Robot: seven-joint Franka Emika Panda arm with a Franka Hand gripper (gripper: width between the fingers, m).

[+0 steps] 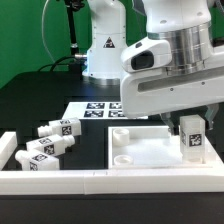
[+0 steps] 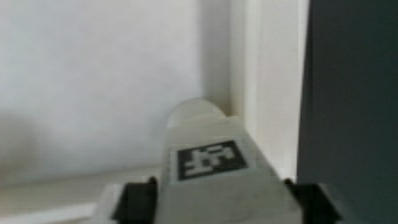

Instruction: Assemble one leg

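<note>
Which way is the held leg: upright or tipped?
Upright: the leg stands vertical in the claw at the panel corner.

A black worktop (image 1: 40, 100) carries everything, with a green backdrop (image 1: 25, 35) behind its far left side. On the near right lies a large flat white square panel (image 1: 148, 152), level on the worktop. Two round corner sockets (image 1: 122, 134) show along its left edge, one farther and one nearer. Just beyond the panel, towards the far side, the marker board (image 1: 93, 108) lies flat, its black-and-white tags facing up. A low white rail (image 1: 70, 181) runs along the near edge of the worktop and turns back at the left end, where a short arm (image 1: 8, 148) stands. In the wrist view the panel's pale surface (image 2: 89, 90) fills most of the picture, and the dark worktop (image 2: 356, 90) borders it.
</note>
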